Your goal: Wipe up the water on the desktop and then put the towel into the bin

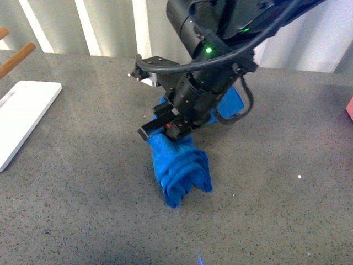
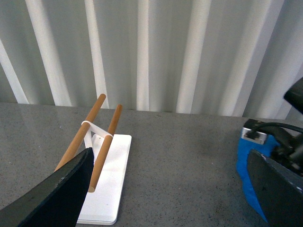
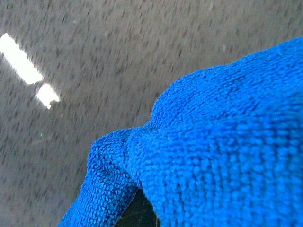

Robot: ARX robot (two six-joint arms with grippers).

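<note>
Far left: white tray point(image 1: 22, 118) lies flat at the desktop point(image 1: 83, 182) edge, cut off by the frame. Two wooden rods point(image 2: 94, 137) angle up off it on a white bracket, with the ribbed wall point(image 2: 165, 52) right behind. Left gripper point(image 2: 170, 153) only shows in its own wrist cam: jaws spread wide, nothing between them, sitting back above the desktop with the tray on one side and the towel on the other. There's a wide bare strip of desktop between tray and towel, and more bare surface in front of it. Centre: right gripper point(image 1: 165, 130) comes down from the upper right, tilted, jaws clamped on the bunched top of the towel point(image 1: 182, 171). Towel hangs from the jaws as a crumpled cone with a folded lower edge. Its bottom tip is at desktop level, can't tell if it's touching. More blue sticks out behind the wrist, under the arm and cable loop. Right wrist cam is mostly blue weave up close, with blurred desktop beyond. Right of the towel the desktop is bare out to a pink object point(image 1: 349, 107) clipped by the far right edge.
</note>
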